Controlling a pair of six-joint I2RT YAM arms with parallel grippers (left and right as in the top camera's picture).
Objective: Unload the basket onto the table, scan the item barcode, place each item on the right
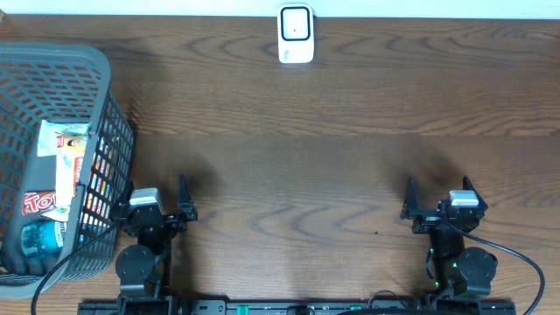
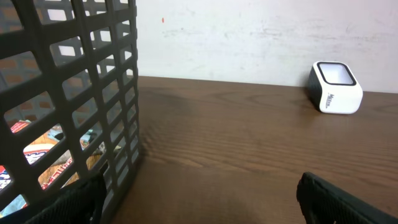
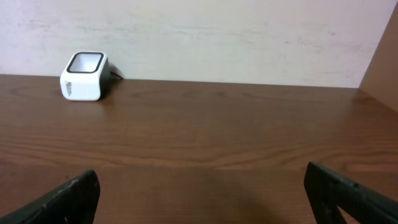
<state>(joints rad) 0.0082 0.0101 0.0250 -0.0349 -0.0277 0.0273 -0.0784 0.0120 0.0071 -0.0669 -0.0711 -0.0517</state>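
The white barcode scanner (image 1: pixel 296 33) stands at the table's far edge, also visible in the left wrist view (image 2: pixel 336 88) and the right wrist view (image 3: pixel 85 76). Packaged items lie in the grey basket (image 1: pixel 52 54) at the left: a white and orange packet (image 1: pixel 66 153), a red packet (image 1: pixel 39 204) and something blue (image 1: pixel 39 234). My left gripper (image 1: pixel 157 194) (image 2: pixel 199 202) is open and empty beside the basket's right wall. My right gripper (image 1: pixel 440 191) (image 3: pixel 202 199) is open and empty at the near right, over bare wood.
The basket's lattice wall (image 2: pixel 74 81) fills the left of the left wrist view, close to my left finger (image 2: pixel 68 199). A pale wall runs behind the table's far edge. A brown panel (image 3: pixel 382 62) shows at the far right.
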